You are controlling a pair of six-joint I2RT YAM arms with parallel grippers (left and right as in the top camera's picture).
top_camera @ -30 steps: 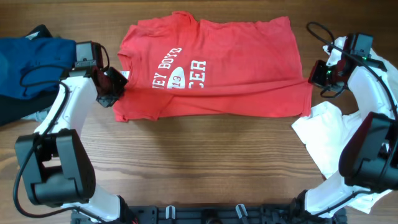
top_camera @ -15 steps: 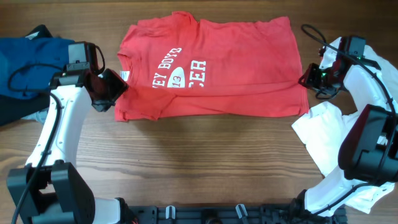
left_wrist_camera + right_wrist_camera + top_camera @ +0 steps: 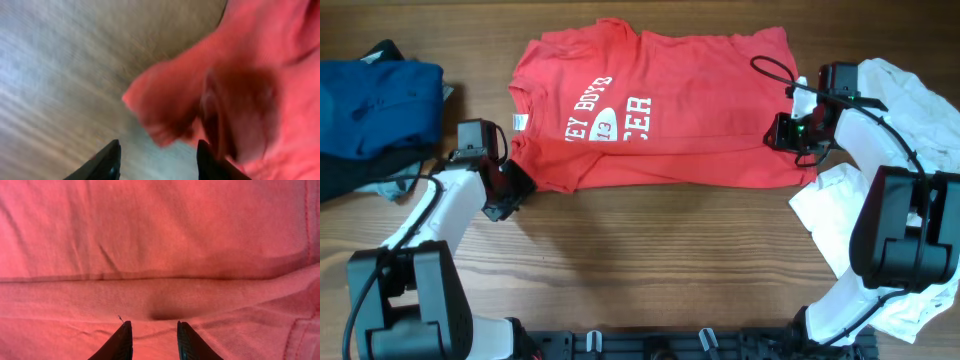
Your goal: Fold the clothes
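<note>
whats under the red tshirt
The wooden table shows all around the red T-shirt, so it lies on that; anything else beneath the cloth is covered.

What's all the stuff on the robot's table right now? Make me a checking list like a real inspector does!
Surface: wooden table, bare in front of the shirt.
Job's things: red T-shirt spread out, a fold across it, white lettering up; blue clothes heaped by the left arm; white clothes heaped by the right arm.
Clutter: nothing seen.
Grippers: left pincer open at a corner of the red T-shirt, holding nothing; right pincer open over the red cloth, holding nothing.
Cables: black cable loops by the right arm, over the shirt.
Surroundings: black frame along the near edge.
</note>
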